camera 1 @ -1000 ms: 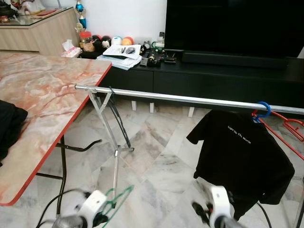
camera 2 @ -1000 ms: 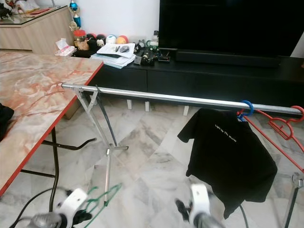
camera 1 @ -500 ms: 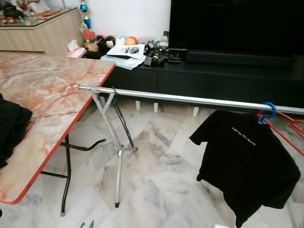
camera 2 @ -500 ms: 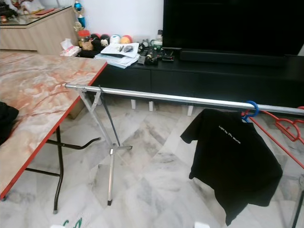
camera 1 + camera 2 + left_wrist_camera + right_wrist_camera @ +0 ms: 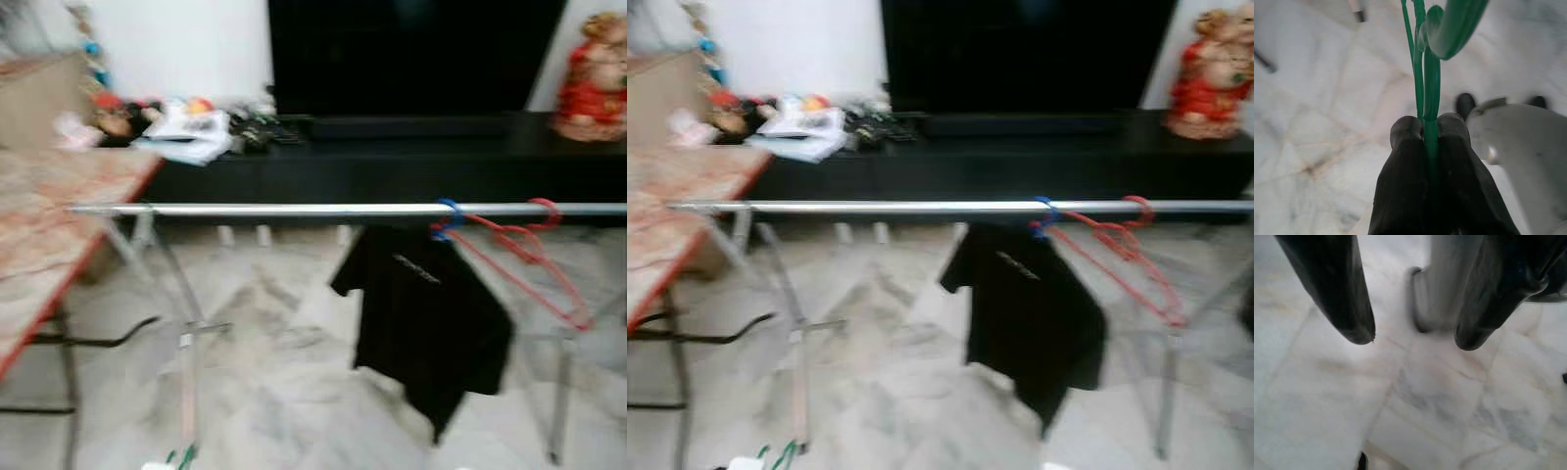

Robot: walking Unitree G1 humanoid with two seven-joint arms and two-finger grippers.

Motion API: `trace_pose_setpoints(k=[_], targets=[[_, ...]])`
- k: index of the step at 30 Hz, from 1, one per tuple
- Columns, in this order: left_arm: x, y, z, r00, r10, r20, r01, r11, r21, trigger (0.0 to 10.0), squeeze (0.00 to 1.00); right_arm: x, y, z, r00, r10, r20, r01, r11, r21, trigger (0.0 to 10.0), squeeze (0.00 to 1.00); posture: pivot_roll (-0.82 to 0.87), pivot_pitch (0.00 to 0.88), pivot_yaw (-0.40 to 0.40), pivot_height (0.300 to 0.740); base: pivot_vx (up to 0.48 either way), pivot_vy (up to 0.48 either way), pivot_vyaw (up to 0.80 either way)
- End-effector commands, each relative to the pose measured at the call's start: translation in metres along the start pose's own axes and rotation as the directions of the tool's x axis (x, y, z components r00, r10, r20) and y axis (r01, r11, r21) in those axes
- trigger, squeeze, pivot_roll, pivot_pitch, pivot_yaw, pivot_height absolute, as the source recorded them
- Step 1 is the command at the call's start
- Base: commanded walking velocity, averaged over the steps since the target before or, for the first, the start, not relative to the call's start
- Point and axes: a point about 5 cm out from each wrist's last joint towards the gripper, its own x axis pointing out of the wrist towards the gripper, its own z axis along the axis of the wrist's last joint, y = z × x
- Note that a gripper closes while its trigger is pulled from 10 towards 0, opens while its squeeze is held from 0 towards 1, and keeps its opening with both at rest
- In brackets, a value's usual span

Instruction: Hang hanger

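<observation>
left pincer (image 5: pixel 1429 128) pinched tight on the green hanger (image 5: pixel 1426 73), low over the floor; thin, light plastic, best held near the hook. right pincer (image 5: pixel 1413 340) gapes empty.

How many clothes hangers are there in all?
3, possibly more among the blurred red ones: a blue hanger under the black T-shirt on the silver rail, a red hanger beside it, a green hanger in the left claw.
</observation>
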Motion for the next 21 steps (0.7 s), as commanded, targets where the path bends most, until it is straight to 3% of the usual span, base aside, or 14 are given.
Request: trace_pose_setpoints(k=[1, 4, 8, 12, 15, 18, 21], targets=[[-0.001, 0.003, -0.006, 1.0, 0.013, -0.016, -0.013, 1.0, 0.004, 10.0, 0.0, 0.0, -0.004, 0.005, 1.0, -0.011, 0.02, 0.011, 1.0, 0.0, 10.0, 0.0, -0.02, 0.002, 0.044, 0.74, 0.0, -0.405, 0.0], [-0.001, 0.0, -0.008, 1.0, 0.013, -0.019, -0.013, 1.0, 0.0, 10.0, 0.0, 0.0, -0.008, 0.005, 1.0, -0.015, 0.019, 0.015, 1.0, 0.005, 10.0, 0.0, -0.02, 0.015, 0.038, 0.74, 0.0, -0.373, 0.0], [0.0, -0.003, -0.007, 1.0, 0.02, -0.012, -0.02, 1.0, -0.018, 10.0, 0.0, -0.001, -0.013, 0.006, 1.0, -0.014, 0.02, 0.014, 1.0, 0.006, 10.0, 0.0, -0.01, 0.023, 0.025, 0.74, 0.0, 0.0, 0.0], [0.001, -0.002, 0.011, 0.995, 0.05, 0.087, -0.04, 0.993, -0.111, 10.0, 0.0, -0.001, -0.015, 0.006, 1.0, -0.005, 0.022, 0.005, 1.0, -0.003, 10.0, 0.0, -0.01, 0.027, 0.015, 0.74, 0.0, 0.0, 0.0], [0.001, 0.002, 0.023, 0.986, 0.074, 0.148, -0.054, 0.989, -0.134, 10.0, 0.0, -0.001, -0.015, 0.006, 1.0, 0.0, 0.019, 0.001, 1.0, -0.011, 10.0, 0.0, -0.01, 0.03, 0.011, 0.74, 0.0, 0.0, 0.0], [0.0, 0.005, 0.038, 0.973, 0.077, 0.219, -0.052, 0.991, -0.121, 10.0, 0.0, -0.001, -0.015, 0.007, 1.0, 0.008, 0.016, -0.008, 0.999, -0.031, 10.0, 0.0, 0.0, 0.036, 0.007, 0.74, 0.0, 0.0, 0.0], [0.0, 0.005, 0.036, 0.975, 0.074, 0.21, -0.06, 0.996, -0.073, 10.0, 0.0, -0.001, -0.013, 0.007, 1.0, 0.016, 0.014, -0.015, 0.999, -0.043, 10.0, 0.0, 0.01, 0.039, 0.006, 0.74, 0.0, 0.0, 0.0]])
